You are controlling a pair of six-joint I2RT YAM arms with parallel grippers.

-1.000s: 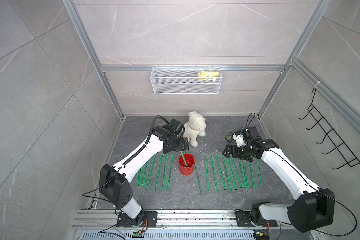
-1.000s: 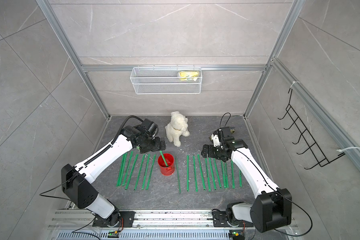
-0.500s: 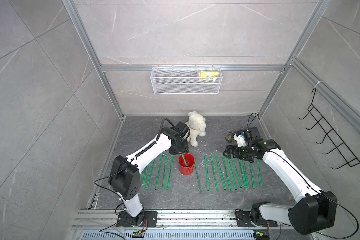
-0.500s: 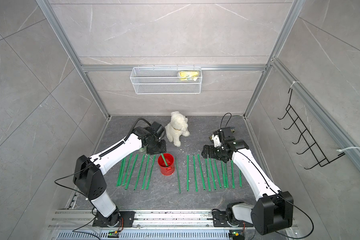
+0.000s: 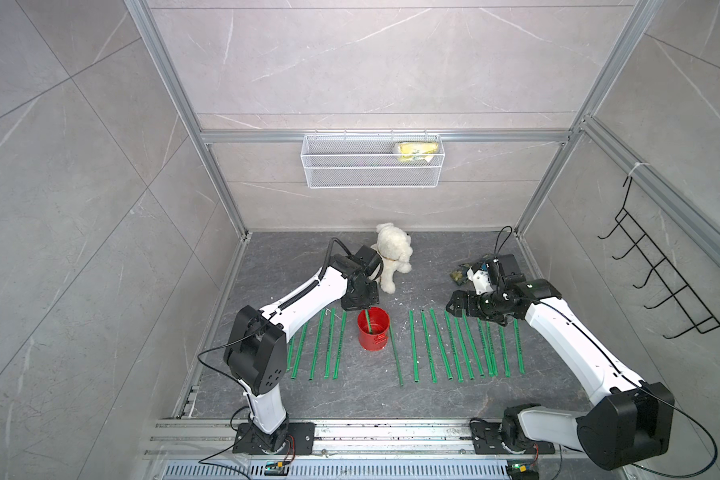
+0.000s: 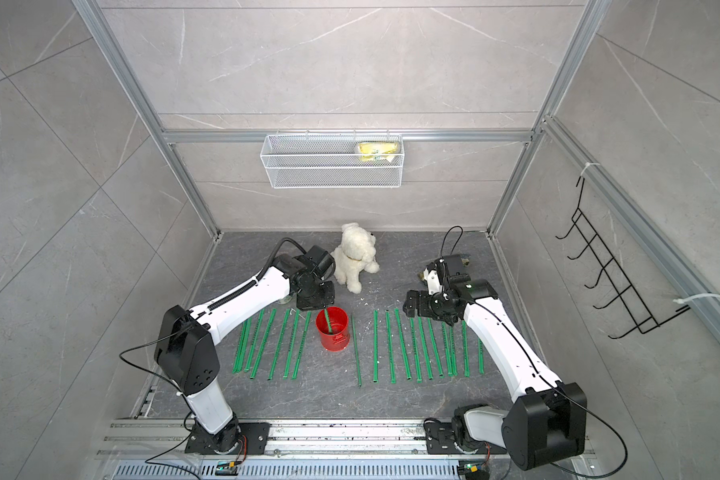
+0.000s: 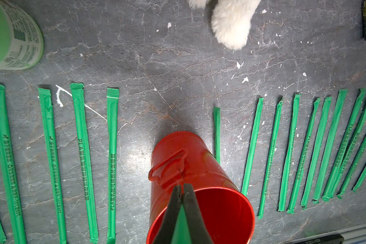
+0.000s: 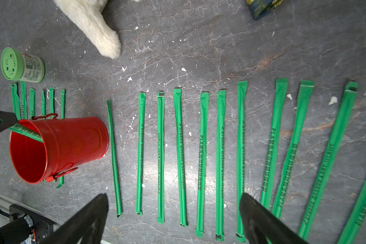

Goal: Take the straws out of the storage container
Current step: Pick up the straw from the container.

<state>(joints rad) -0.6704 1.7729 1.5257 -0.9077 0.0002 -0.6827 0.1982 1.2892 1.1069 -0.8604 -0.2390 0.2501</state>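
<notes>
The red storage container stands upright on the dark floor between two rows of green straws. One straw leans inside it. My left gripper is over the can's far rim, shut on that straw's upper end. Several straws lie side by side to the can's left and several more to its right. My right gripper hovers open above the far ends of the right row, holding nothing.
A white plush dog sits just behind the left gripper. A green-lidded jar stands behind the left row, under the left arm. A dark patterned item lies at the back right. A wire basket hangs on the back wall.
My left gripper came forward and down from beside the plush dog to the can's rim and went from open to shut on the straw. The right arm has barely moved.
</notes>
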